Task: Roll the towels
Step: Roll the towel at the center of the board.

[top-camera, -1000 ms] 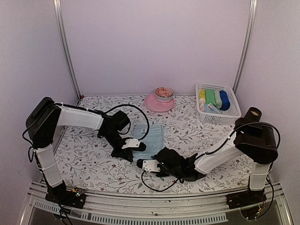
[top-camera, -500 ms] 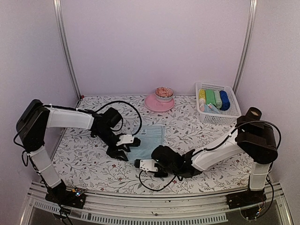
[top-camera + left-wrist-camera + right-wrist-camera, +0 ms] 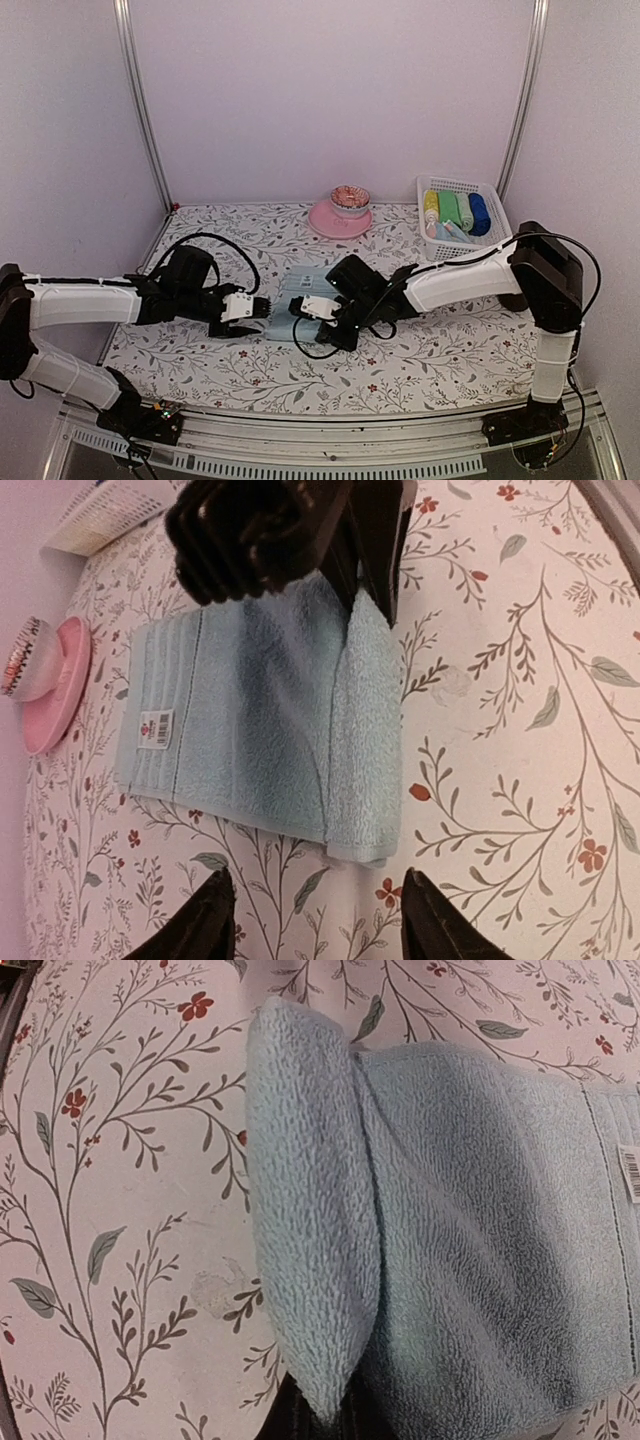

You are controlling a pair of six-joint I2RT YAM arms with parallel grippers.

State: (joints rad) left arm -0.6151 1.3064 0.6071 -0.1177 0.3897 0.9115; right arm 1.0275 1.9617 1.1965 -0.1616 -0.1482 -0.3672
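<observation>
One pale blue towel lies flat mid-table, its near edge folded over into a thick strip. My right gripper reaches in from the right and is shut on the end of that folded strip; its dark fingers show just under the pinched tip. My left gripper hovers low just left of the towel, open, with bare tablecloth between its fingertips. In the left wrist view the right gripper sits black at the towel's far end.
A pink plate carrying a small bowl stands at the back centre. A white basket at the back right holds yellow, green and blue rolled cloths. Floral tablecloth surrounds the towel.
My left gripper opened and drew back to the left. My right gripper shut on the towel's folded edge.
</observation>
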